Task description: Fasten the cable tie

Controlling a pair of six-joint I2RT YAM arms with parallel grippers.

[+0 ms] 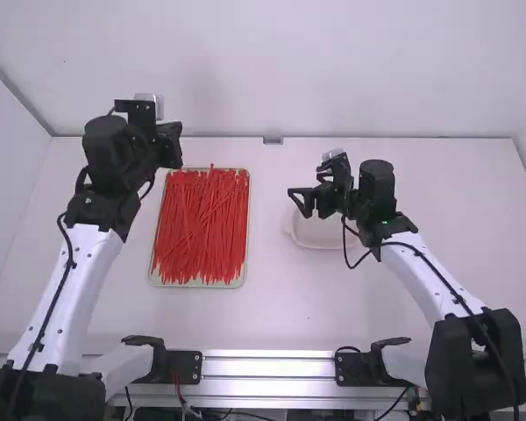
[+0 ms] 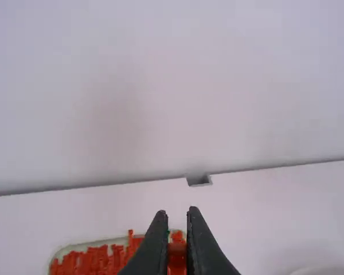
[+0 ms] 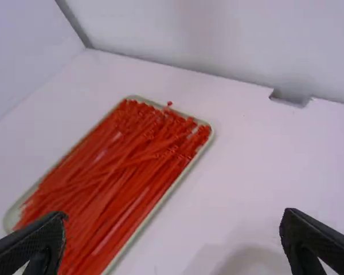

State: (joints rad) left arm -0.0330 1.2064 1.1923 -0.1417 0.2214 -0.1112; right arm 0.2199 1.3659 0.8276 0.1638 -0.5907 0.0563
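We are looking down on a white desk (image 1: 473, 175) with white walls behind and at the left. The left arm (image 1: 74, 263) is rising up the left side, and its left jaws are hanging in the upper left, over the far end of the tray (image 1: 199, 285); in the left wrist view their fingers (image 2: 155, 246) are sitting almost pressed together, a thin slit showing red behind, and we cannot tell whether anything is pinched there. The right arm (image 1: 430, 281) is angling in from the lower right, and its right jaws are hovering right of centre, their fingers (image 3: 34, 240) spread wide with nothing between them. The tray is lying left of centre, heaped with red cable ties (image 1: 202, 228). A pale shallow dish (image 1: 298, 239) is sitting just under the right jaws. A small grey bracket (image 1: 273, 139) is sitting at the desk's far edge.
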